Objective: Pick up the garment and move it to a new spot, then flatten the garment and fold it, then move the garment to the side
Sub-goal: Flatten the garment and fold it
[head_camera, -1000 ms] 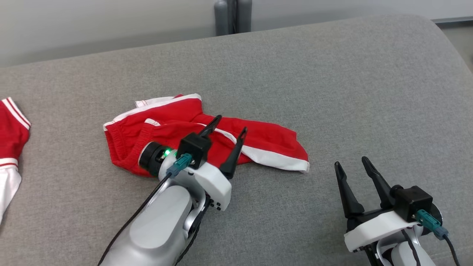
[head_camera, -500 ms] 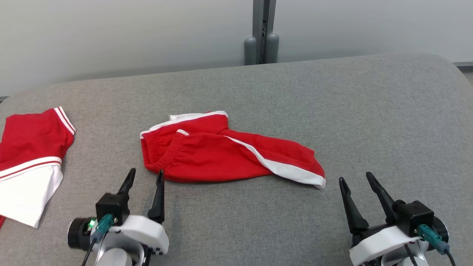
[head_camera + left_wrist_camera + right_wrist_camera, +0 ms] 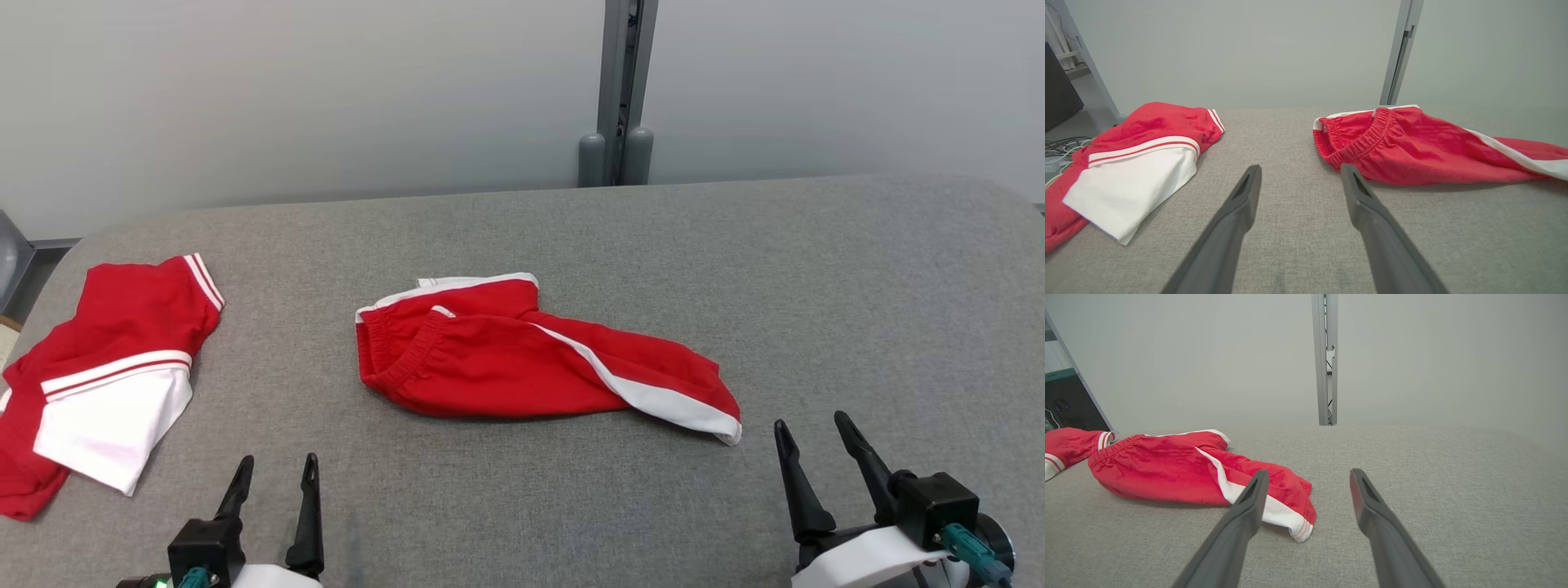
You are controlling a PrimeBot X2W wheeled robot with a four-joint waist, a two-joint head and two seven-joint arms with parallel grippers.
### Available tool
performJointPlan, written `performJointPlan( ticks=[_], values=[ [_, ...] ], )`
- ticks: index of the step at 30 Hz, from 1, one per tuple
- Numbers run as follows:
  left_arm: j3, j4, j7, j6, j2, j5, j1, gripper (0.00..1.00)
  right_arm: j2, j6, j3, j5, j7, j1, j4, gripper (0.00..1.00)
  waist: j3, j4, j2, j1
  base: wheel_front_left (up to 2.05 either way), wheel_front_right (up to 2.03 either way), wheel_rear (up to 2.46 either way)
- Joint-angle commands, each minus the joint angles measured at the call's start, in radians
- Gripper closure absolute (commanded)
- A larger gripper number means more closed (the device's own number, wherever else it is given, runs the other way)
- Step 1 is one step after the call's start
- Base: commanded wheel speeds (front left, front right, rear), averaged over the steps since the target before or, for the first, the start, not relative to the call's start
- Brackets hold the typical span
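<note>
The garment (image 3: 106, 376), a red shirt with a white sleeve and thin red-and-white stripes, lies crumpled at the far left of the grey padded surface (image 3: 816, 286). In the left wrist view the garment (image 3: 1135, 163) sits left of my left gripper (image 3: 1300, 169), apart from it. My left gripper (image 3: 277, 461) stands open and empty near the front edge, to the right of the garment. At the lower right my right gripper (image 3: 810, 422) is also open and empty. In the right wrist view, the garment (image 3: 1065, 447) peeks in at the left edge, far from my right gripper (image 3: 1309, 473).
A smaller red bundle with white edging (image 3: 506, 359) lies mid-surface between the grippers; its white-trimmed end (image 3: 1290, 518) is close to my right gripper's left finger. A grey metal post (image 3: 620, 90) stands behind the far edge. Cables (image 3: 1057, 147) lie off the left side.
My left gripper has drawn back from over the smaller red bundle to the near edge, still open. The head camera has shifted, bringing the garment at left into fuller view.
</note>
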Motion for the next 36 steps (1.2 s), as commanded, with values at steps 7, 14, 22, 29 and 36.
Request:
performJointPlan(
  ticks=[7,14,22,29,36],
  values=[
    [0.062,-0.044,-0.002,-0.026,-0.014,0.044,0.071,0.00,-0.005,0.000,-0.018,-0.007,0.000,0.024,-0.002,0.00,-0.021,0.006,0.0000,0.0000,0.00,0.00,0.00],
    [0.079,-0.039,-0.002,-0.050,-0.026,0.048,0.089,0.00,-0.005,0.000,-0.017,-0.002,0.000,0.028,-0.002,0.00,-0.016,0.005,0.0000,0.0000,0.00,0.00,0.00],
    [0.059,-0.033,-0.002,-0.093,-0.030,0.035,0.044,0.00,-0.005,0.000,0.006,0.002,0.000,0.008,-0.001,0.00,0.016,-0.009,0.0000,0.0000,0.00,0.00,0.00],
    [0.001,0.033,-0.002,-0.148,-0.030,-0.030,-0.087,0.00,-0.005,0.000,0.025,0.005,0.000,-0.024,0.002,0.00,0.082,-0.027,0.0000,0.0000,0.00,0.00,0.00],
    [-0.050,0.228,-0.002,-0.172,-0.030,-0.024,-0.331,0.00,-0.005,0.000,0.044,0.012,0.000,-0.065,0.006,0.00,0.151,-0.049,0.0000,0.0000,0.00,0.00,0.00]
  ],
)
